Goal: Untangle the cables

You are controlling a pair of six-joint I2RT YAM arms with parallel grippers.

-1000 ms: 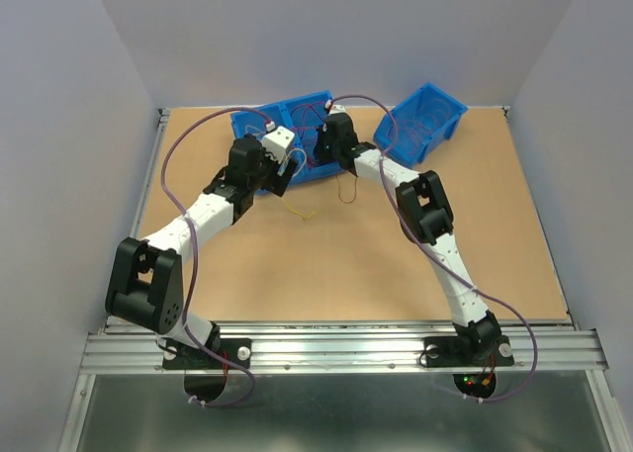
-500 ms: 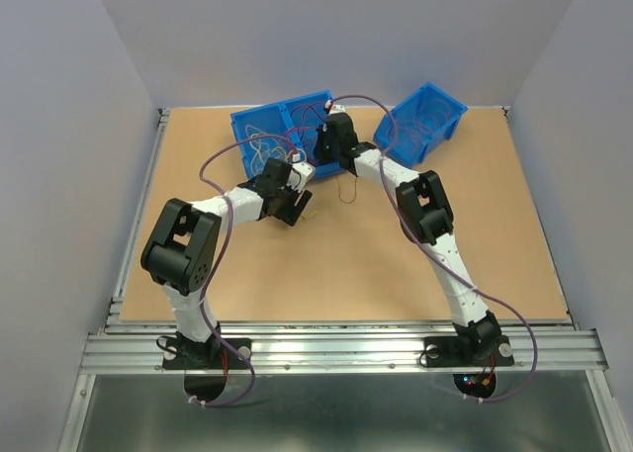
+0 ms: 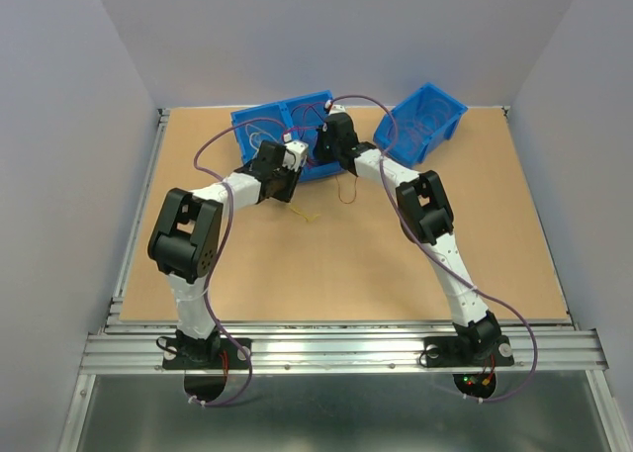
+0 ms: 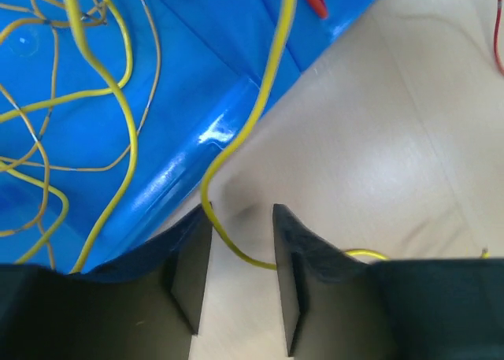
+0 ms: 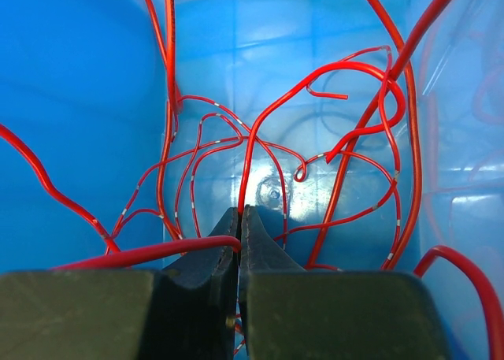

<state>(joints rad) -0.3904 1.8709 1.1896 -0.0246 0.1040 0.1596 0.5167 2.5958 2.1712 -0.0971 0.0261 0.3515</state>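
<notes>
A yellow cable (image 4: pixel 206 191) climbs out of the divided blue bin (image 4: pixel 197 131), bends over its near rim and lies on the desk (image 3: pixel 346 264) just outside it. There it crosses the gap of the left tool (image 4: pixel 241 218), whose fingers stand narrowly apart at that rim without pinching it. More yellow strands (image 4: pixel 118 116) coil inside the bin. In the bin's neighbouring compartment the right tool (image 5: pixel 239 218) is closed on a red cable (image 5: pixel 142 254) below a red tangle (image 5: pixel 315 139). We see broad bare desk on the bin's near side. From above, the arms hide both tools' tips, and the yellow cable's upper end is cut off.
</notes>
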